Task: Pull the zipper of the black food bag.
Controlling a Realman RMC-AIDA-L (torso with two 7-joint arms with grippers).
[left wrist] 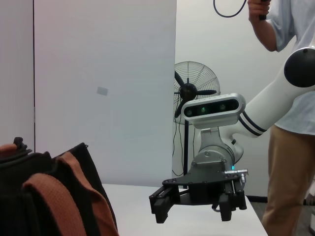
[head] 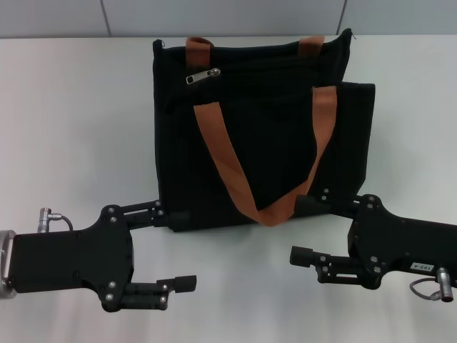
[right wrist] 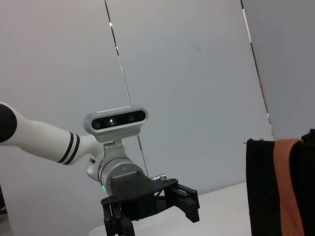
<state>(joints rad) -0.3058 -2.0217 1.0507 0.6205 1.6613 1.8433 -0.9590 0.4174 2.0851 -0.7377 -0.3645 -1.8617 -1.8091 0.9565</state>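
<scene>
The black food bag (head: 264, 128) stands upright on the white table, with one orange-brown handle (head: 221, 153) across its front. The silver zipper pull (head: 203, 75) sits at the left end of a zip line near the bag's upper left corner. My left gripper (head: 175, 249) is open and empty at the bag's near left corner. My right gripper (head: 303, 229) is open and empty at the bag's near right edge. The left wrist view shows the bag (left wrist: 49, 196) and the right gripper (left wrist: 194, 209). The right wrist view shows the bag (right wrist: 280, 187) and the left gripper (right wrist: 150, 211).
The white table (head: 71, 128) spreads to both sides of the bag. A grey wall runs behind its far edge. In the left wrist view a person (left wrist: 290, 98) stands beyond the table's right side, with a fan (left wrist: 194, 91) behind.
</scene>
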